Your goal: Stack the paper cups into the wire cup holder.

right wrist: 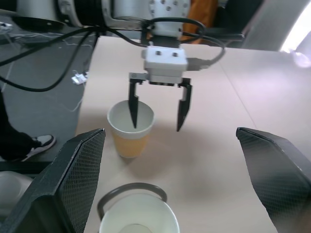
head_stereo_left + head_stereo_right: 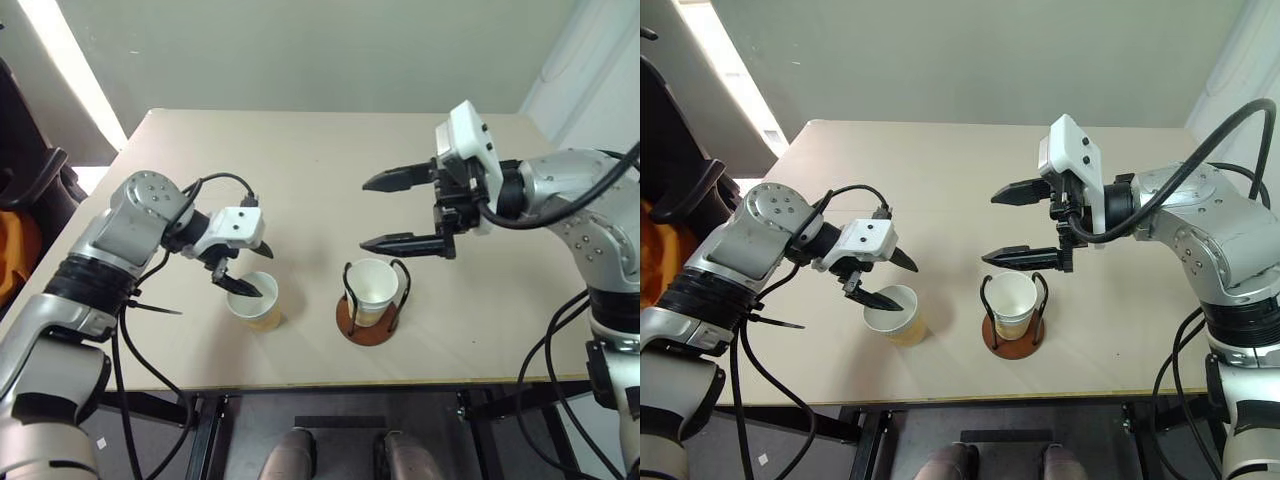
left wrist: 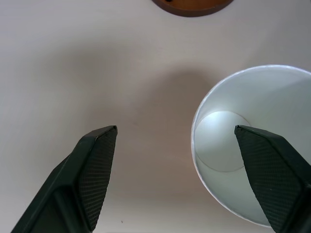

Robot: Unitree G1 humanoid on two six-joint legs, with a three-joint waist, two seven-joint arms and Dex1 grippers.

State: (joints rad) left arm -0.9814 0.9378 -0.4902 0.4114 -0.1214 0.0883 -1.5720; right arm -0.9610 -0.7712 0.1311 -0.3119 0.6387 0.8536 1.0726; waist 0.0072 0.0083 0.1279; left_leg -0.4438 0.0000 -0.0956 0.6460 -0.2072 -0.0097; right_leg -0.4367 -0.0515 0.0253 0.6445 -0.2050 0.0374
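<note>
so loose paper cup [image 2: 255,299] upright, mouth up, on table [image 2: 300,160] left of wire cup holder [image 2: 366,322] (cup [image 2: 372,288] inside). left gripper [image 2: 252,270] fingers apart, one over rim; right gripper [image 2: 385,212] spread wide, empty.

Two paper cups are set upright near the front edge of the table [image 2: 300,150], about midway along it. One cup [image 2: 372,285] is seated in the wire cup holder [image 2: 367,322]; the other cup [image 2: 254,300] is placed on the tabletop just to its left, apart from it. The left gripper [image 2: 252,270] is positioned over the loose cup's rim, one finger inside the mouth. The right gripper [image 2: 383,212] is held above the holder.
</note>
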